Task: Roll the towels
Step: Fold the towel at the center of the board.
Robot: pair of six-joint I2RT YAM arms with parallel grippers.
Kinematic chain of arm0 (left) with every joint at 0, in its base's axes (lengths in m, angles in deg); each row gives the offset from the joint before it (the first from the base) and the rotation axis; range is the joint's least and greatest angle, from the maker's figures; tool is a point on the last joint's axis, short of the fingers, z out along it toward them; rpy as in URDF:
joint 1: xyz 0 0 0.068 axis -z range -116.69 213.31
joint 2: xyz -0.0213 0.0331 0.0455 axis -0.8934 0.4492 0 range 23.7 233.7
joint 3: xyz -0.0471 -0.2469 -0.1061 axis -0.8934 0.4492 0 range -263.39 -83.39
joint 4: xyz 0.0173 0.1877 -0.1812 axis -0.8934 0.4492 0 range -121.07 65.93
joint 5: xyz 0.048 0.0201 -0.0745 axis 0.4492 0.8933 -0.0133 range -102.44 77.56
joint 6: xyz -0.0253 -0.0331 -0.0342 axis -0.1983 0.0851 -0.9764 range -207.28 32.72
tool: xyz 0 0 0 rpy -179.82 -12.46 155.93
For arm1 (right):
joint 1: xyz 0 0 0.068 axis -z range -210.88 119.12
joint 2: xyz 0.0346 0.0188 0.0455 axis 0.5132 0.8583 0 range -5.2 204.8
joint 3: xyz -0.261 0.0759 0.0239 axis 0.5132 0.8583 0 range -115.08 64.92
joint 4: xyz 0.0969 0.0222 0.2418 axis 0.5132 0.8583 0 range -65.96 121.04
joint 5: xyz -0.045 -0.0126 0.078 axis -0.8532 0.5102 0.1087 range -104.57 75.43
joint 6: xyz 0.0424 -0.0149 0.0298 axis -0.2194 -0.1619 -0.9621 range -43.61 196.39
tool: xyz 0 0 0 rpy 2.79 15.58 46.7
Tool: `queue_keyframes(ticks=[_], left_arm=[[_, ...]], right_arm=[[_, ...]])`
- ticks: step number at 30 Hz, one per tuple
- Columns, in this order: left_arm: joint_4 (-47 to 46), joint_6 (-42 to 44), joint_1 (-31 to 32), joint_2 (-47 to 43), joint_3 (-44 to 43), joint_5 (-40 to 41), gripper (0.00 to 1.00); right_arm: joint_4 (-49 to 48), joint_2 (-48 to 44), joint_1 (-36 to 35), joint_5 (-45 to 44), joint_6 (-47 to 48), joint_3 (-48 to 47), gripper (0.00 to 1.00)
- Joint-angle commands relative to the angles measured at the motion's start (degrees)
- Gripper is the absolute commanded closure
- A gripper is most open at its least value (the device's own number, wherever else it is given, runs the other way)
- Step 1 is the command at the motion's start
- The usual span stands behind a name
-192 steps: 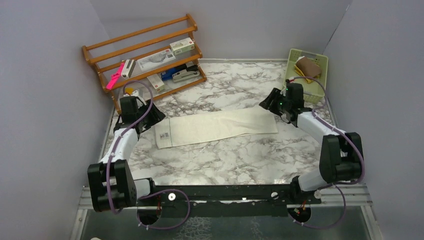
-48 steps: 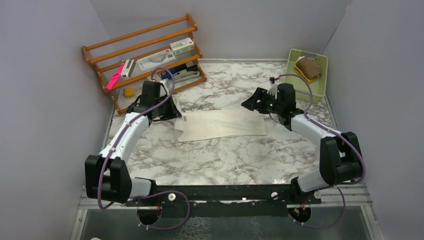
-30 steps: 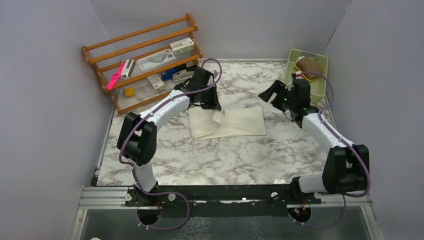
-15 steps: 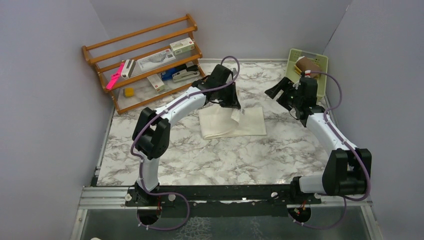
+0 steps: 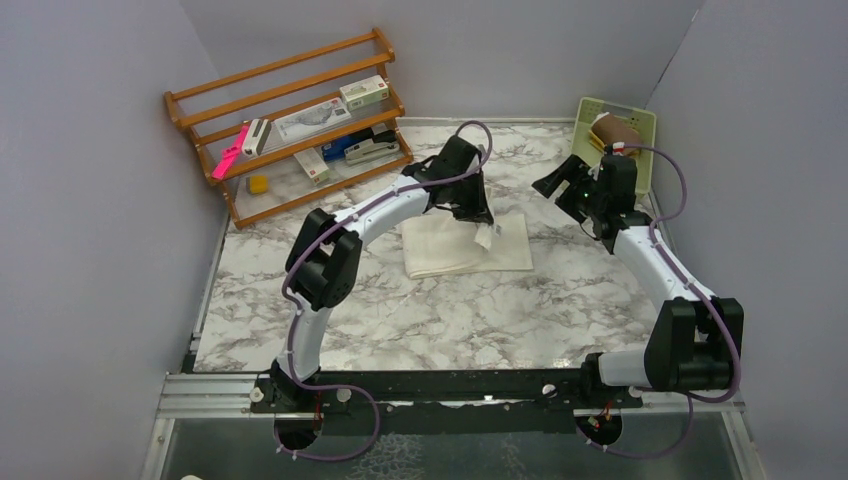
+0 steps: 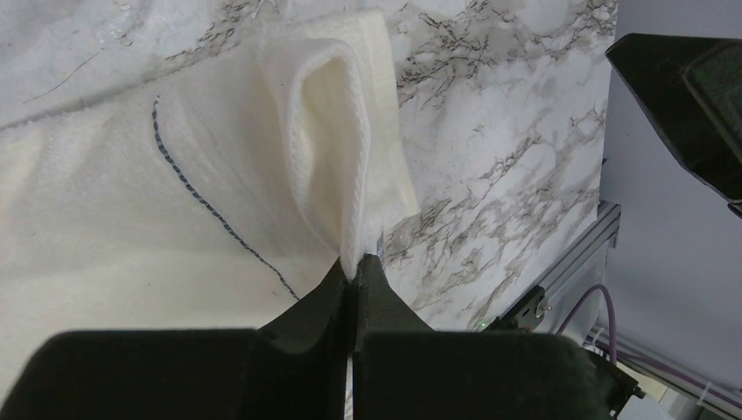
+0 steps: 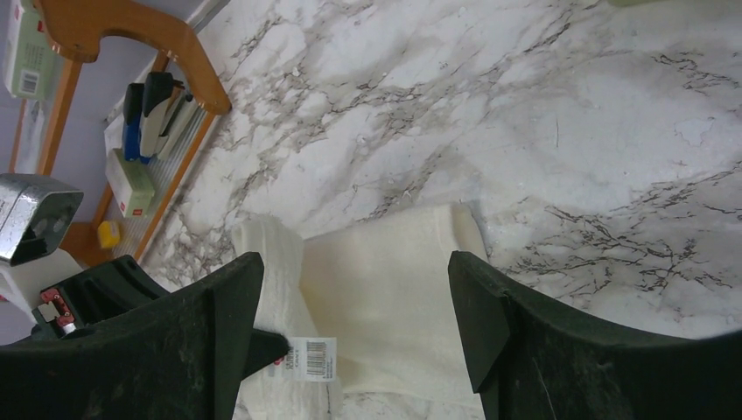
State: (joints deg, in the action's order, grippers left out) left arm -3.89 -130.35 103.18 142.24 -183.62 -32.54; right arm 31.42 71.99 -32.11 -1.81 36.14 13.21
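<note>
The cream towel (image 5: 450, 250) lies on the marble table, its left end folded over to the right. My left gripper (image 5: 484, 224) is shut on that lifted end near the white label (image 5: 485, 240), holding it above the towel's right half. In the left wrist view the jaws (image 6: 356, 267) pinch the doubled cloth edge (image 6: 324, 131). My right gripper (image 5: 556, 184) hangs open beyond the towel's far right corner, and its fingers frame the towel (image 7: 394, 289) from above with nothing between them. The second towel (image 5: 617, 131), brownish with a yellow edge, lies in the basket.
The pale green basket (image 5: 643, 152) stands at the back right corner. A wooden rack (image 5: 290, 120) holding boxes, a stapler (image 7: 153, 105) and a pink item stands at the back left. Purple walls enclose the table on three sides.
My left gripper has carried the towel's left end far to the right, folding the long towel in half. The right gripper has drawn back toward the basket and stays open.
</note>
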Motion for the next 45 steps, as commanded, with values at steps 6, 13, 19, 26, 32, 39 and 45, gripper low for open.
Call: queue_keyframes(ticks=[6, 13, 19, 26, 32, 39, 45], left_arm=[[-8.71, -5.67, 1.52, 3.89, -1.34, -0.64, 1.00], [-14.26, -9.27, 3.06, 6.21, 0.23, -1.56, 1.00], [-16.87, -10.33, 4.15, 7.70, 1.79, -2.16, 0.99], [-27.95, -11.97, 4.24, 7.40, 8.35, -5.58, 0.72], [-36.10, -11.28, 4.05, 4.13, 12.98, -6.70, 0.01], [-33.99, -0.48, 3.08, -6.78, 17.15, 2.87, 0.01], [-29.35, 16.66, 7.34, -25.88, 28.67, 33.44, 0.01]], right_arm=[[1.06, -1.96, 0.56, -2.49, 0.32, -0.82, 0.21], [0.54, -1.93, 0.54, -2.72, 0.44, -0.40, 0.21], [0.28, -1.85, 0.64, -2.85, 0.44, 0.01, 0.21], [0.18, -1.78, 0.64, -3.71, 0.35, 0.74, 0.21], [1.41, -2.32, 0.62, -4.73, 1.09, 0.07, 0.20], [1.84, -3.35, 0.63, -4.30, 3.28, -1.27, 0.24], [-3.22, -3.18, 0.62, 1.75, 6.35, 0.92, 0.25]])
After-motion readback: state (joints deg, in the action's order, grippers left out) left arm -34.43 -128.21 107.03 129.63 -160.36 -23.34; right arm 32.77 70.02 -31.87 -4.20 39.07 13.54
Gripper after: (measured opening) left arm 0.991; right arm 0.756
